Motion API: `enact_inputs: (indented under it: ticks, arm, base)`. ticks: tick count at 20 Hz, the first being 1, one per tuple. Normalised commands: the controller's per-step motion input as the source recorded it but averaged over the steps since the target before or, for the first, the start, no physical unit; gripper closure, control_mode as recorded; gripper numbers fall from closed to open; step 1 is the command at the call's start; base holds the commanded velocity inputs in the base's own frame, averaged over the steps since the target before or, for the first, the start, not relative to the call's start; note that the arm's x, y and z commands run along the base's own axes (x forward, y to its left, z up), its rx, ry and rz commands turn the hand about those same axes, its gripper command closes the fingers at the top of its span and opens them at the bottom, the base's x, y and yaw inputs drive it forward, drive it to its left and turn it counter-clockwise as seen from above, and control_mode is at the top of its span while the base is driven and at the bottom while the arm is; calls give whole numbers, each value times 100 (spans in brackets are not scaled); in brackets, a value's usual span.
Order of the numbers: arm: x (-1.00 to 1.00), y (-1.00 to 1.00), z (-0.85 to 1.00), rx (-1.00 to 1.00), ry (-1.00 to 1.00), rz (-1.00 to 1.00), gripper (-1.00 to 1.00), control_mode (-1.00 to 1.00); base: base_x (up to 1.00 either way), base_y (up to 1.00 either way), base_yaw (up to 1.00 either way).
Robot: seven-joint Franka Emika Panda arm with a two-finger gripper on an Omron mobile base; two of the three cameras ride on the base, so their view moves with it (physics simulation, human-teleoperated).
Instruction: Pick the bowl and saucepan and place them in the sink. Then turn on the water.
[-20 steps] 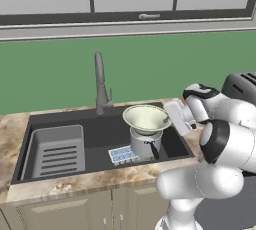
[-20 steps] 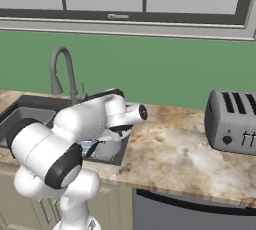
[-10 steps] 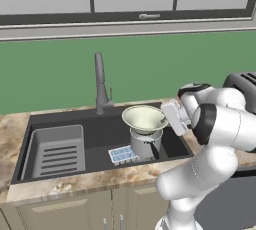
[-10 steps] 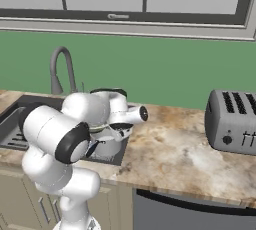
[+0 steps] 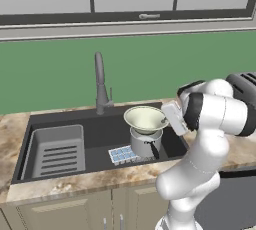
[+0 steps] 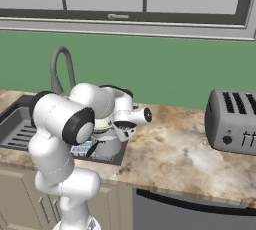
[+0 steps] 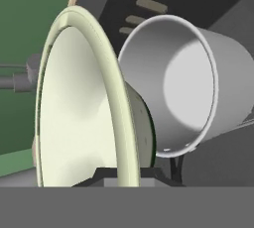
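My gripper [image 5: 166,119] is shut on the right rim of the pale greenish-white bowl [image 5: 145,117]. It holds the bowl roughly level over the right part of the dark sink [image 5: 95,130]. Directly under the bowl stands the silver saucepan [image 5: 145,144] on the sink floor, its dark handle toward the front. In the hand view the bowl [image 7: 82,108] is seen edge-on between my fingertips [image 7: 121,173], with the saucepan's open mouth [image 7: 181,81] just beyond its base. I cannot tell whether bowl and pan touch. From the right, the bowl [image 6: 103,123] and the saucepan [image 6: 107,147] peek out behind my arm.
The tall grey faucet [image 5: 101,85] rises behind the basin, with no stream from it. A ribbed grey tray insert [image 5: 55,151] fills the sink's left half. A small blue-and-white pad [image 5: 123,154] lies left of the pan. A toaster [image 6: 234,122] stands on the marble counter [image 6: 180,161] at the right.
My elbow and forearm have swung upward and turned. The bowl has stayed in my grip at almost the same spot over the saucepan.
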Motion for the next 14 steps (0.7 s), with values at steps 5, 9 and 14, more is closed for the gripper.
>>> enact_inputs:
  ticks: [5, 9, 14]
  arm:
    - [28, -9, -22, 0, 0, 0, 100, -100]
    - [24, -4, -23, 0, 0, 0, 100, -100]
    - [23, 0, -30, 0, 0, 0, 100, -100]
  base:
    - [0, 0, 0]
    - [0, 0, 0]
    - [0, 0, 0]
